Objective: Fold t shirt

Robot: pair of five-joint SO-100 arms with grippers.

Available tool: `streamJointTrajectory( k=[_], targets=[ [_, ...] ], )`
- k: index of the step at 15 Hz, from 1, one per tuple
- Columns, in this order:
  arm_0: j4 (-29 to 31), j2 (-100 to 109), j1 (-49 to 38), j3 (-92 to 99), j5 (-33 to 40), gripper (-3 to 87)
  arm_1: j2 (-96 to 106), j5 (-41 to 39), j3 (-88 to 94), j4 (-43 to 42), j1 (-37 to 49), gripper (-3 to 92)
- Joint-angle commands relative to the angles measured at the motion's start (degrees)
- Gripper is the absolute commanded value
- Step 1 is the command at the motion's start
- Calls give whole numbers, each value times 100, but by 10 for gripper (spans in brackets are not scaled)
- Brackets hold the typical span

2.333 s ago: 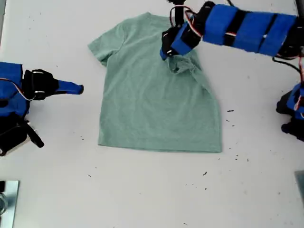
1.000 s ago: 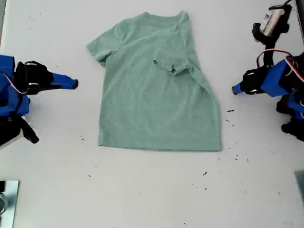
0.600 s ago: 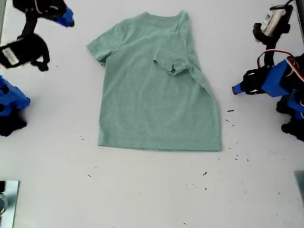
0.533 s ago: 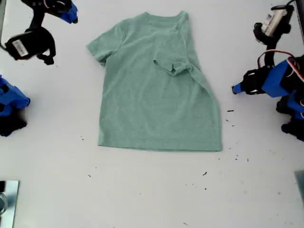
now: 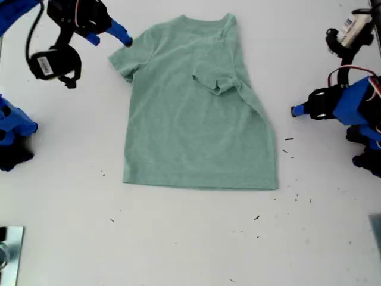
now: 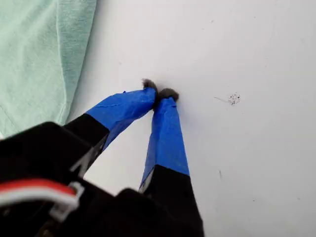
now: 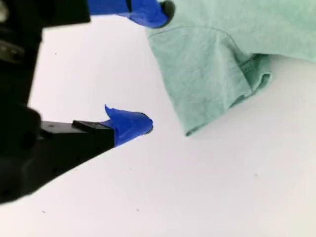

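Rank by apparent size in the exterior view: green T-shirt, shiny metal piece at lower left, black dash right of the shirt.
1. Pale sage-green cotton T-shirt
2. Shiny grey metal piece, partly cut off by the frame
3. Short black dash mark

Bright, even overhead light washes the white counter [image 5: 190, 238] nearly to glare; shadows are faint and soft. The exterior view is slightly soft overall. Both wrist views blur the dark housings nearest the lens.
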Motion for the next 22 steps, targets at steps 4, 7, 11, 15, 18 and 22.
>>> streamJointTrajectory(
  k=[4,7,11,15,18,22],
  targets=[
    [-1696,-1714,-114,554,-237,216,53,35,-9,44,18,22],
    [-1547,-360,-79,721,-765,-1,62,53,0,53,9,22],
    [-1775,791,185,1020,-835,-1,88,44,18,53,18,22],
    [-1969,861,896,167,-984,-1,97,62,18,62,9,22],
    [-1925,-1459,2030,-2417,-1169,-1,105,70,26,62,26,22],
    [-2118,-3841,2013,-4113,-615,287,123,97,35,79,18,22]
  ],
)
